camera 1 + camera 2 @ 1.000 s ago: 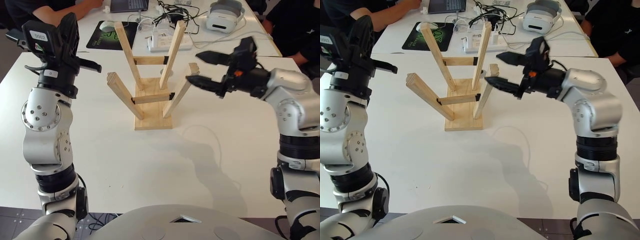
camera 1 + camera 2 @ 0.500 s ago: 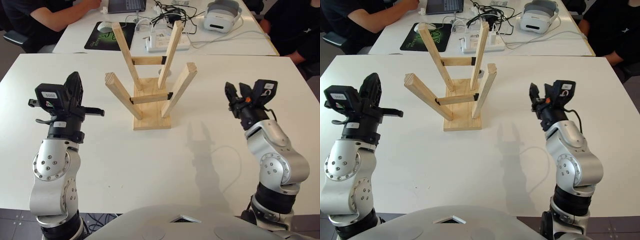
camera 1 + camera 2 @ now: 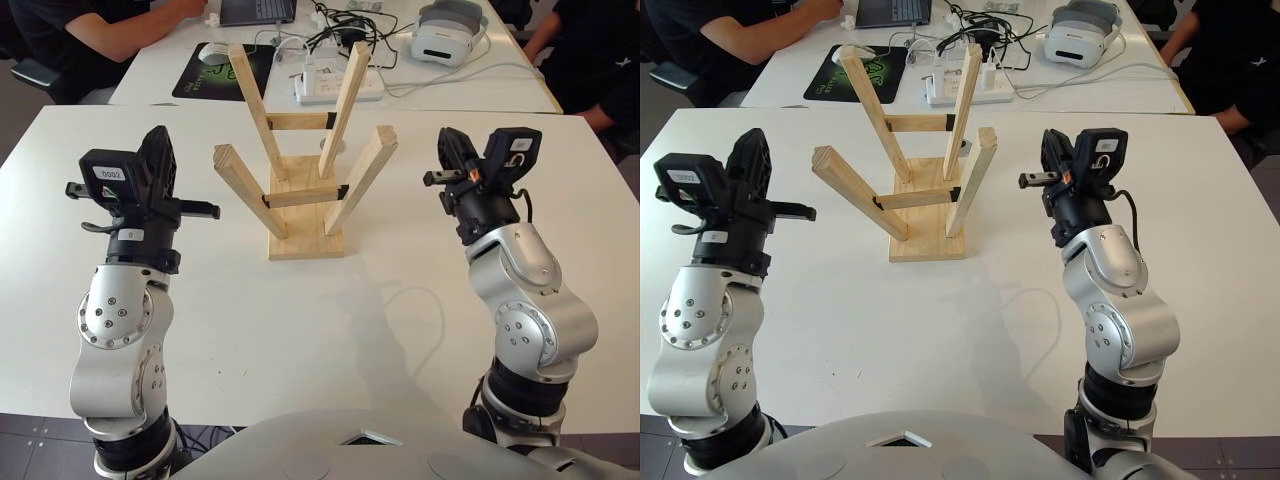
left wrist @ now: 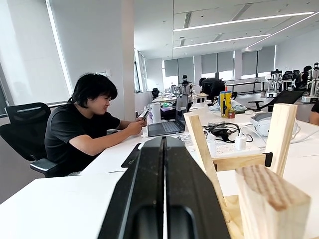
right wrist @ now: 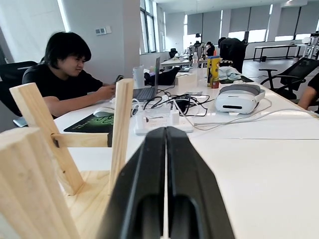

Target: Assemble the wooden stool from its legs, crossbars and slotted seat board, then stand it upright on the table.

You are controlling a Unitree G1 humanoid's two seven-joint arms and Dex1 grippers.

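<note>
While the stool (image 3: pixel 300 190) rests inverted on its seat (image 3: pixel 305 245) on the table (image 3: pixel 300 340), left gripper (image 3: pixel 210 211) and right gripper (image 3: pixel 432 178) flank it, both pinched together, empty. Light, stiff wood, I'd say: grab opposite legs (image 3: pixel 360 180) near the crossbars (image 3: pixel 300 197).

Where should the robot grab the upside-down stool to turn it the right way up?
Probably the two near legs, which stick up and lean outward: left leg from the left with the left gripper, right leg from the right with the right gripper. The seat board lies flat on the table, leaving little edge to pinch. Both grippers need opening first.
</note>
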